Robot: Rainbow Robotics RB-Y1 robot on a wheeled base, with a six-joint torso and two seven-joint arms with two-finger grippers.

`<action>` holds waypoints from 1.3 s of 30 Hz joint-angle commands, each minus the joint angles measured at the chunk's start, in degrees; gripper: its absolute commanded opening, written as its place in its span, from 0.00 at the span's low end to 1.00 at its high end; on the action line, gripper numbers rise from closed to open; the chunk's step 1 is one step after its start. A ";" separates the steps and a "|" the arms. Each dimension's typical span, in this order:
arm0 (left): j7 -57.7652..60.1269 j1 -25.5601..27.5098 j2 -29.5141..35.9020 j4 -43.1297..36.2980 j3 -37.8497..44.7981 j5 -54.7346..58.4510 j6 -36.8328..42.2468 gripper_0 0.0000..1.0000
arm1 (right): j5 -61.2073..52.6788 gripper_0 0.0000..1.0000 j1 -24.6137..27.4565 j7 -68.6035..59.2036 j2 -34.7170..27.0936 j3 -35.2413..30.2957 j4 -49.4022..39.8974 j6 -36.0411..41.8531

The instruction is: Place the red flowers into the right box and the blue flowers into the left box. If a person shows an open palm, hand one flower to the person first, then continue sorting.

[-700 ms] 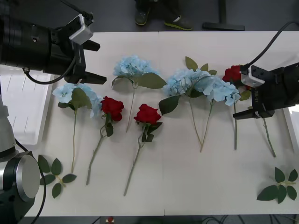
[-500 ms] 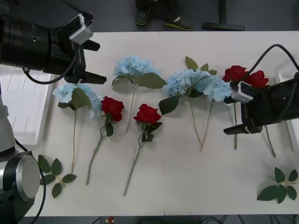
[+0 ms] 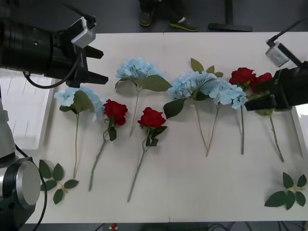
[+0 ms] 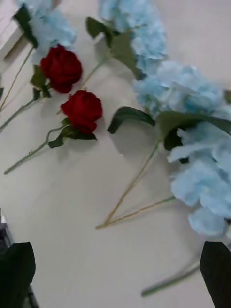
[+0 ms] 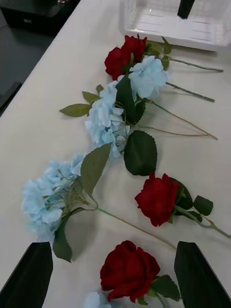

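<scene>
Front view: a white table (image 3: pixel 192 192) carries a row of artificial flowers with their stems pointing toward the robot. Four deep red roses lie there: two near the middle (image 3: pixel 116 111) (image 3: pixel 152 118) and two side by side at the right (image 3: pixel 242 76) (image 3: pixel 262 80). Pale blue fluffy hydrangea clusters lie at the far left (image 3: pixel 72 97), centre-left (image 3: pixel 138 68) and centre-right (image 3: pixel 209 88). The black left gripper (image 3: pixel 94 65) hovers with its fingers spread over the table's left part, just beyond the leftmost blue cluster. The black right gripper (image 3: pixel 262 102) hangs at the right edge beside the two right roses; its fingers (image 4: pixel 17 269) stand apart and hold nothing. The translucent white left box (image 3: pixel 21 115) sits on the table's left end; the right box (image 5: pixel 173 21) lies beyond the right roses.
</scene>
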 commanded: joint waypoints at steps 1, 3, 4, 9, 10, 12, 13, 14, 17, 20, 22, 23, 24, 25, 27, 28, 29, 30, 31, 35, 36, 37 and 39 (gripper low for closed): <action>-0.60 -0.16 5.30 0.60 -1.11 1.89 0.67 0.75 | 0.82 1.00 -3.60 -18.82 -5.70 1.47 -1.27 -0.54; -0.16 -0.16 6.79 0.68 -1.90 2.60 0.58 0.81 | 1.70 1.00 -4.74 -27.44 -7.37 3.05 -0.83 -0.46; 0.11 -0.25 7.58 0.68 -2.16 3.04 0.58 0.82 | 1.96 1.00 -5.18 -31.13 -7.98 3.67 -0.48 -0.46; 1.69 -0.60 11.27 0.68 -3.30 4.79 0.58 0.93 | 7.76 1.00 -6.68 -46.33 -9.57 5.34 1.89 -0.37; 3.62 -0.60 12.50 0.68 -3.65 4.97 0.58 0.97 | 10.05 1.00 -6.68 -48.88 -9.57 5.43 2.51 -0.02; 6.26 -0.60 14.35 0.68 -4.53 5.41 0.58 1.00 | 12.68 1.00 -6.77 -50.64 -9.48 6.13 3.74 0.69; 8.02 -0.51 15.67 0.68 -5.24 5.58 0.76 1.00 | 13.82 1.00 -6.77 -50.99 -9.22 6.83 4.88 0.69; 9.77 -0.51 16.99 0.68 -6.12 5.58 0.93 1.00 | 14.88 1.00 -6.77 -50.99 -8.95 7.53 5.93 0.60; 14.08 -0.34 19.54 0.68 -7.96 5.23 1.11 1.00 | 17.52 1.00 -7.21 -50.90 -8.51 9.56 8.39 0.34; 20.14 0.02 21.56 0.68 -9.28 4.35 1.20 1.00 | 20.50 1.00 -7.21 -50.82 -7.46 10.96 11.12 -0.37; 24.10 0.37 22.79 0.68 -10.25 3.56 1.11 1.00 | 22.53 1.00 -7.21 -50.55 -6.31 11.23 13.14 -0.46; 26.74 0.54 23.49 0.68 -11.04 3.04 1.11 1.00 | 23.84 1.00 -7.21 -50.38 -5.52 11.40 14.46 -0.63; 28.76 0.90 24.37 0.68 -11.83 2.77 1.11 1.00 | 25.16 1.00 -7.21 -50.29 -4.64 11.58 15.78 -1.07; 29.81 1.07 24.72 0.68 -12.18 2.68 1.11 1.00 | 25.78 1.00 -7.12 -50.20 -4.21 11.75 16.30 -1.42; 34.47 2.04 26.21 0.68 -13.50 2.33 1.11 1.00 | 27.80 1.00 -7.12 -50.03 -2.71 12.90 18.85 -3.36; 35.61 2.39 26.65 0.68 -13.76 2.25 1.02 1.00 | 28.15 1.00 -7.12 -50.03 -2.54 13.16 19.38 -3.88; 37.99 3.00 27.18 0.68 -14.47 2.07 0.84 1.00 | 28.41 1.00 -7.12 -50.11 -1.92 13.86 20.17 -5.03; 40.36 3.80 27.80 0.68 -15.08 1.89 0.58 1.00 | 28.41 1.00 -7.12 -50.20 -1.66 14.65 20.79 -6.26; 41.41 4.24 28.15 0.68 -15.34 1.72 0.40 1.00 | 28.50 1.00 -7.21 -50.20 -1.57 15.01 20.96 -6.78; 47.13 7.57 30.87 0.68 -18.51 1.45 -2.94 1.00 | 29.38 1.00 -7.21 -49.94 -1.13 16.59 21.58 -9.07; 48.89 8.45 31.58 0.68 -19.47 1.28 -4.08 1.00 | 29.73 1.00 -7.21 -49.94 -1.04 17.03 21.58 -9.68; 50.73 9.33 32.02 0.68 -20.35 1.19 -4.87 1.00 | 30.08 1.00 -7.21 -49.85 -0.87 17.73 21.58 -10.30; 53.81 10.48 32.37 0.68 -21.14 0.93 -5.75 1.00 | 30.61 1.00 -7.21 -49.67 -0.43 18.70 21.58 -11.27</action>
